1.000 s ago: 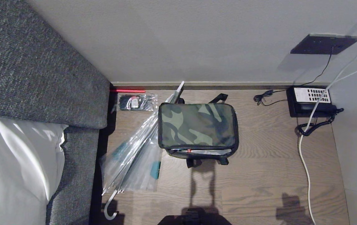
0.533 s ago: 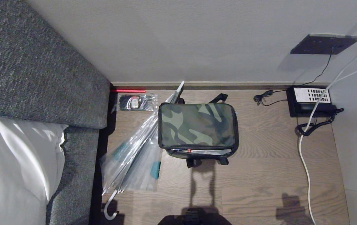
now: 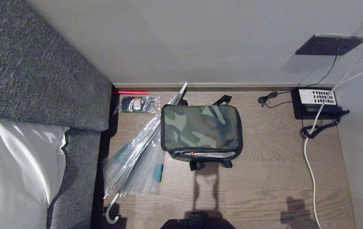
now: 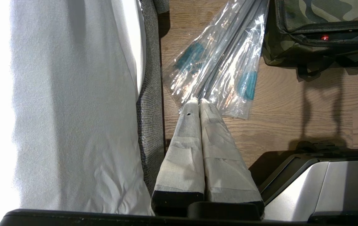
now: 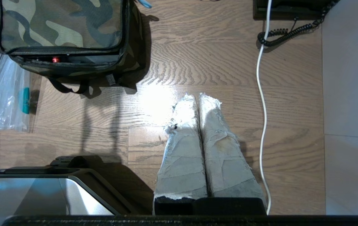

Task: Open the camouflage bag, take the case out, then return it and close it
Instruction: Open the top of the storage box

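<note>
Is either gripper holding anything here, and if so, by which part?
Nothing is held. The left gripper and right gripper both have their jaws shut on nothing, above the floor and short of the bag.

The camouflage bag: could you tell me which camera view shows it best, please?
The head view: the whole camouflage bag shows, top panel and straps. The right wrist view cuts off its far edge; the left wrist view catches only a corner.

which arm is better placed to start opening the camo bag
Probably the right. Both end effectors hang shut near the robot's base, away from the camouflage bag. The right end effector has bare floor ahead; the left end effector is over the wrapped umbrella.
</note>
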